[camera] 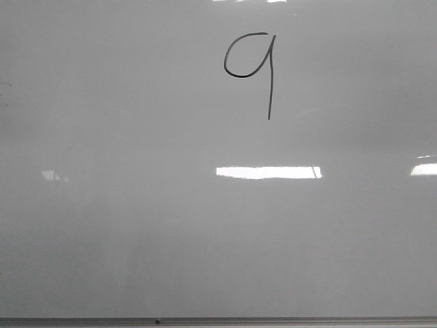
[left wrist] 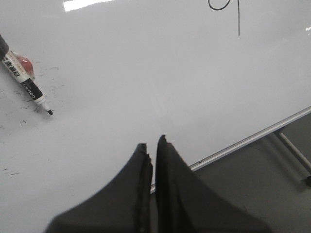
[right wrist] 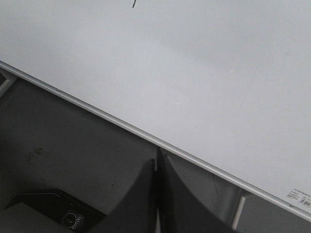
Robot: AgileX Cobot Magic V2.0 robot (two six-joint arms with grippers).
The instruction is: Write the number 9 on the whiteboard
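Your number 9 point(camera: 256, 68) sits high on the whiteboard point(camera: 136, 239), so it looks done. The marker point(left wrist: 24, 80) lies loose on the slick board: light, stiff, rolls easily, so pinch mid-barrel. Left gripper point(left wrist: 151, 144) and right gripper point(right wrist: 156, 162) both closed, empty

I seem to work in a lab or office: a framed whiteboard point(camera: 136, 239) lies flat before me, a marker pen point(left wrist: 26, 82) on it, over dull grey floor point(right wrist: 63, 145).
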